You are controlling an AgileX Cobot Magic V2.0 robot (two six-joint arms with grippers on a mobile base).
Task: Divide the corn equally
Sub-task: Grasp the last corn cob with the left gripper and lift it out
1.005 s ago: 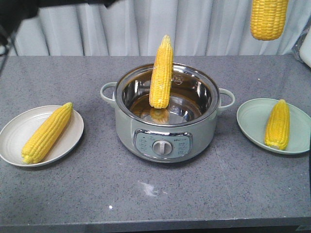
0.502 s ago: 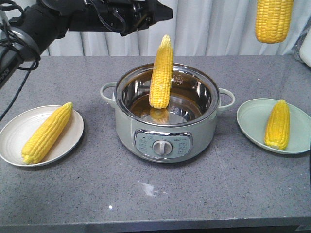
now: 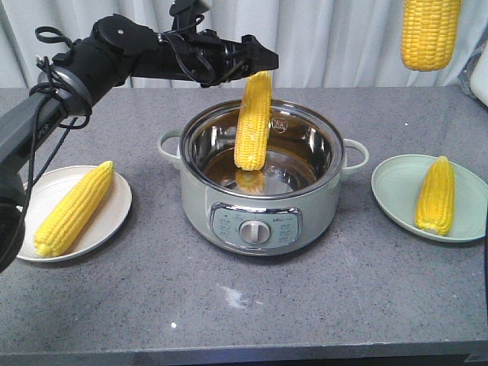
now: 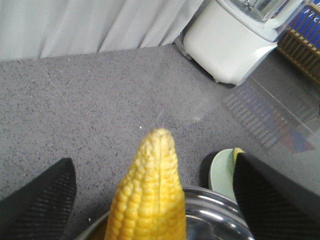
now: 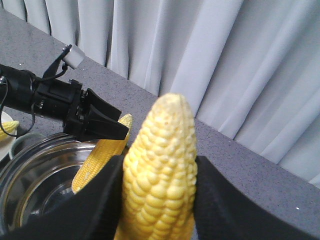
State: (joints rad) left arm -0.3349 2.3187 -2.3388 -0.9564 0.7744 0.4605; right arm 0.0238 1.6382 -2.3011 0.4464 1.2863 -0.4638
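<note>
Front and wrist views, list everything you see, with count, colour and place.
corn: four, yellow; one on each plate, one standing in the pot, one held high at the right
plates: two; white at the left, pale green at the right
pot: one, silver, table centre
table: one, speckled grey
curtain: one, pale grey, behind
appliance: one, white, table's right end
left gripper: black, open around the pot corn's tip
right gripper: black, shut on the raised corn
</note>
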